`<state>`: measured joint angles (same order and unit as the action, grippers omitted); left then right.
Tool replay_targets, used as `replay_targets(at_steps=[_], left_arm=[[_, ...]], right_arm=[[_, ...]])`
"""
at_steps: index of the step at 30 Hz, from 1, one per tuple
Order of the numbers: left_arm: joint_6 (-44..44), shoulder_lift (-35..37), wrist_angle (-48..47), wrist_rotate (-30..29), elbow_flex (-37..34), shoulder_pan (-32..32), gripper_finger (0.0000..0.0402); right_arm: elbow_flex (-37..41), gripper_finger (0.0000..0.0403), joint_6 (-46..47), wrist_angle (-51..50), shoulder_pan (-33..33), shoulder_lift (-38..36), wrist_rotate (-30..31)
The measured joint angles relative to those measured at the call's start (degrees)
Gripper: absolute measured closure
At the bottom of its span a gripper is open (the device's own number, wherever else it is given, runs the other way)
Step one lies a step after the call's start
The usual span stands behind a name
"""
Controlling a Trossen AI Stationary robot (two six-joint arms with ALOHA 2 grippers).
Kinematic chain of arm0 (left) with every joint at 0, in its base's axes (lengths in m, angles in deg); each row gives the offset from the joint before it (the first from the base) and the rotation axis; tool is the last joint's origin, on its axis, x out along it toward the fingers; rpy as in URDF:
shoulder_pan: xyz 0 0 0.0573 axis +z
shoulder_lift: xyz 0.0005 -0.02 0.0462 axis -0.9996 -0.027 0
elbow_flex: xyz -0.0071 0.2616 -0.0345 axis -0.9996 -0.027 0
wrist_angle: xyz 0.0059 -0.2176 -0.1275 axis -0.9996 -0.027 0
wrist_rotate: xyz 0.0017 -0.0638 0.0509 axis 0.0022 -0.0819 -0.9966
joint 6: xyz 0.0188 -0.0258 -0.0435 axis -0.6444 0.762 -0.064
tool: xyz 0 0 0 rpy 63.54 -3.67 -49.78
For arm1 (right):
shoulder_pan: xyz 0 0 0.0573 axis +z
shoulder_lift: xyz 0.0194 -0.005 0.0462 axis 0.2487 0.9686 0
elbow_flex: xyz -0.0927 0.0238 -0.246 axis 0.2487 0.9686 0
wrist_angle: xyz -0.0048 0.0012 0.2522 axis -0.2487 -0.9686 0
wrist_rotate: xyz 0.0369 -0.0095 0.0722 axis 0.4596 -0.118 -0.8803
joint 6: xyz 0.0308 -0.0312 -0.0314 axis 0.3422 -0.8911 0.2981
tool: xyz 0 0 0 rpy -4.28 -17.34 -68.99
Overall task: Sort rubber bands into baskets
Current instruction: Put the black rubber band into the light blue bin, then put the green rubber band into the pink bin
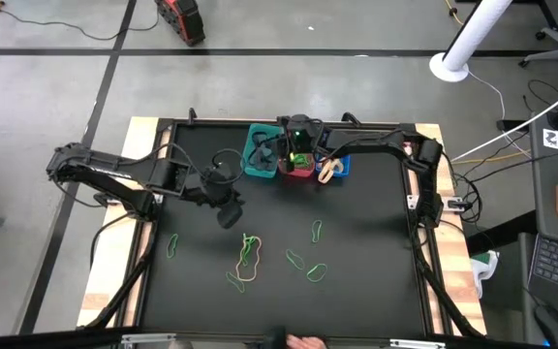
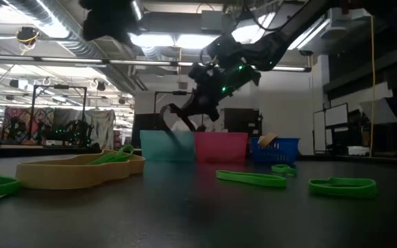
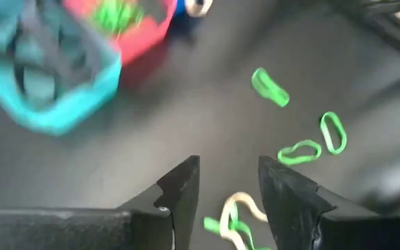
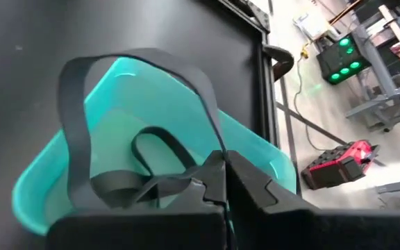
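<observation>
Right pincer (image 4: 222, 182) is hanging over the teal basket (image 4: 255, 149), fingers closed, gripping a black rubber band (image 4: 82, 139) dangling into it; red basket (image 1: 299, 167) and blue basket (image 1: 340, 166) are sitting beside the teal one; left pincer (image 3: 229, 191) is standing open, empty, above the tabletop (image 1: 376, 223) near it; green rubber bands (image 1: 316, 272) are lying below and around that pincer.

A robotics lab or workshop hall: exposed ceiling ducts (image 2: 26, 14), strip lights (image 2: 164, 40), bare concrete floor (image 1: 46, 87), green-lit equipment racks (image 2: 67, 127), cables (image 1: 511, 107) trailing beside the black table (image 1: 356, 208).
</observation>
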<state>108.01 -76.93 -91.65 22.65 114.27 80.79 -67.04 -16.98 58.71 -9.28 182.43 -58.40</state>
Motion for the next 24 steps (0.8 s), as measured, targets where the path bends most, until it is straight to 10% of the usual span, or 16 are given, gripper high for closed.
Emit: replay_targets(at_steps=[10, 24], left_arm=[[32.1, -0.1, -18.7, 3.9, -1.1, -5.5, 0.0258], [58.5, -0.1, -19.4, 13.2, -15.5, -17.4, 0.0258]], right_arm=[[0.0, 0.0361, 0.2, -0.6, 0.0, 1.8, 0.7], [0.0, 0.024, 0.2, -0.6, 0.0, 1.8, 7.3]])
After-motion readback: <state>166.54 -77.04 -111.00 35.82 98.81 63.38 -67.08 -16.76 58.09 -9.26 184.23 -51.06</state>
